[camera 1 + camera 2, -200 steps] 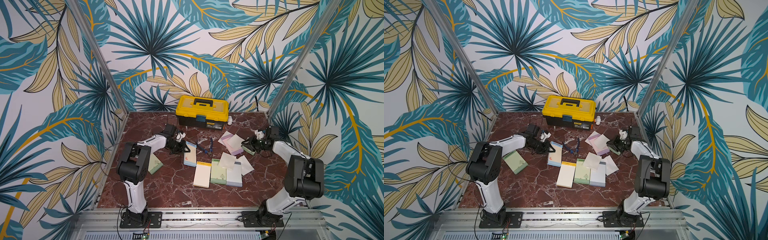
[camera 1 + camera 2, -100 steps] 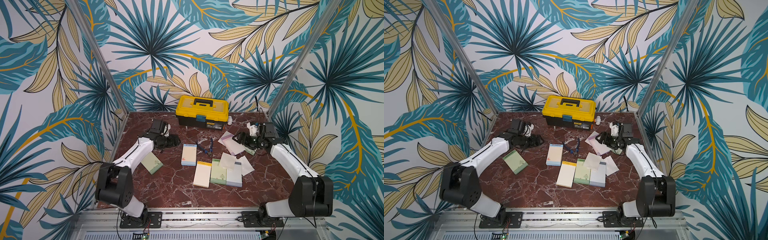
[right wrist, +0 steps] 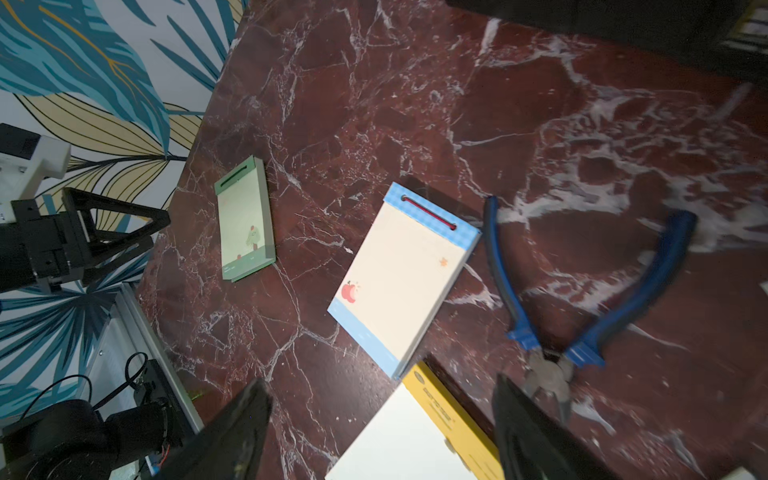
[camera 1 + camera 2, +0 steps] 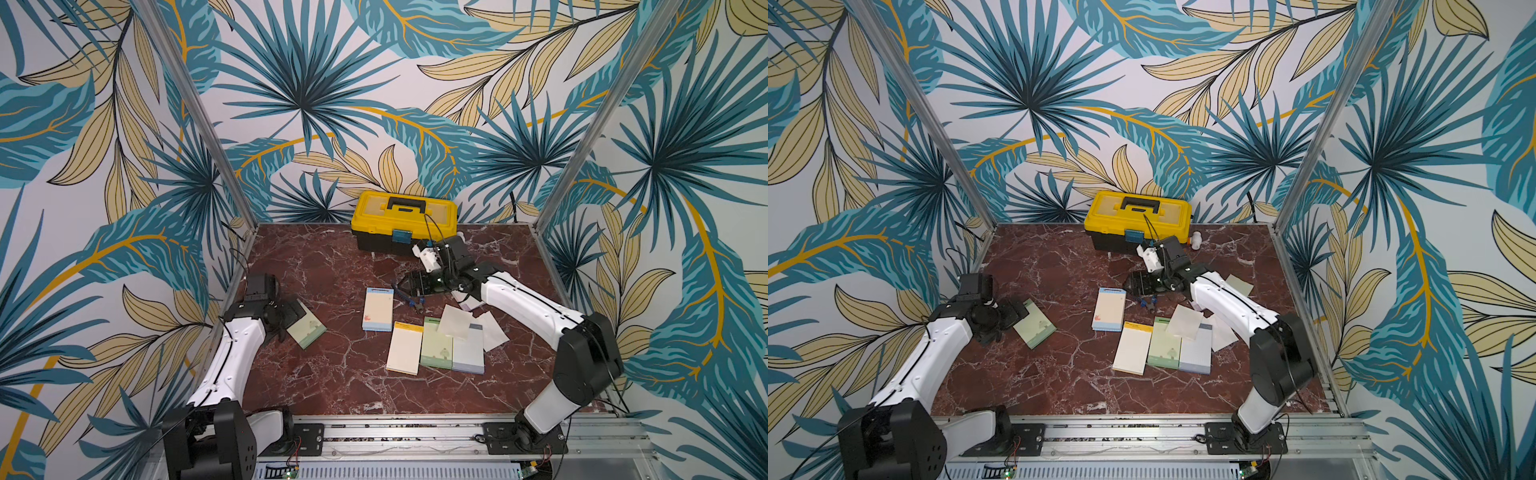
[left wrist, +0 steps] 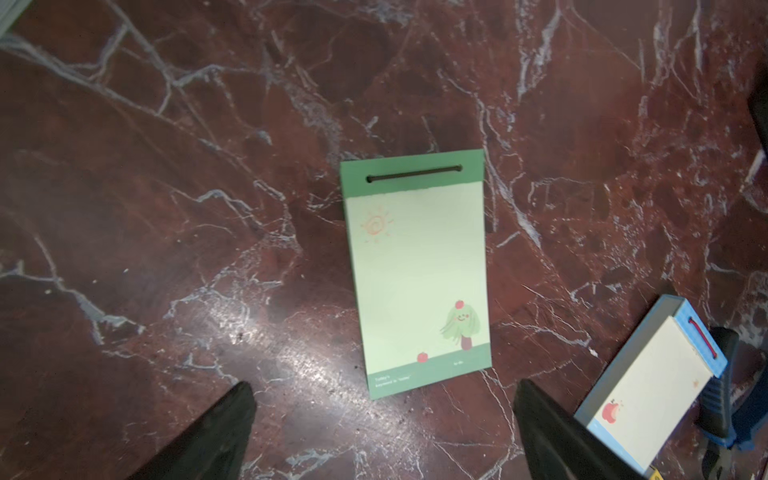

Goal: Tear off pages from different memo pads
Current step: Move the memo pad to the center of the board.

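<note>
Just ahead of left hand (image 5: 382, 385) | green memo pad (image 5: 417, 274) lies flat, ungripped

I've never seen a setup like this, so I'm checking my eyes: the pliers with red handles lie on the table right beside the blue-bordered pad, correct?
Almost. The handles of the pliers are blue, not red, which the right wrist view shows clearly. The rest holds: they lie on the table right beside the blue-bordered pad.
</note>
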`<state>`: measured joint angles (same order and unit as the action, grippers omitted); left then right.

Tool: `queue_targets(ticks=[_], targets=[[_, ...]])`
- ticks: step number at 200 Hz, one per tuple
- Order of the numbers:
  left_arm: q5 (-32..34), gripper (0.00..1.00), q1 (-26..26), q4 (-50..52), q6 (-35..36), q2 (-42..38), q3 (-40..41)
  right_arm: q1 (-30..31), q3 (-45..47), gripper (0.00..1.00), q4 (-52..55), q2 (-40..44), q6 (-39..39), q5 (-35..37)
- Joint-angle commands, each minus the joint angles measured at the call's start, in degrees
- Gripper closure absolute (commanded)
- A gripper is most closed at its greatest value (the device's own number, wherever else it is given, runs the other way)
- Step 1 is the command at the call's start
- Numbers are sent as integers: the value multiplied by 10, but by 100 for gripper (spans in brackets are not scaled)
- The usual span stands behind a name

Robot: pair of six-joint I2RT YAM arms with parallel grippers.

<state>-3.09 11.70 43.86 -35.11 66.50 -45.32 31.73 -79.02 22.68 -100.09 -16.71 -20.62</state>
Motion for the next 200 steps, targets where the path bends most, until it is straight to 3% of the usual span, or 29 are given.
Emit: queue_targets(ticks=[1,33,67,110,166,200], targets=[[-23,1,29,-37,9,-2,26,29,-47,16,4,-51,-2,-2],[-43,1,38,-49,35,31,35,76,-143,16,4,-147,-8,-3],[-117,2,38,-136,50,64,57,103,-199,21,-23,-221,-30,-11],[-162,12,32,-200,65,110,74,117,-220,36,-64,-279,-54,-43],[-179,21,-52,-237,92,208,40,118,-253,29,-75,-338,-62,-49],[-183,27,-89,-240,95,257,18,117,-263,34,-85,-364,-78,-62]])
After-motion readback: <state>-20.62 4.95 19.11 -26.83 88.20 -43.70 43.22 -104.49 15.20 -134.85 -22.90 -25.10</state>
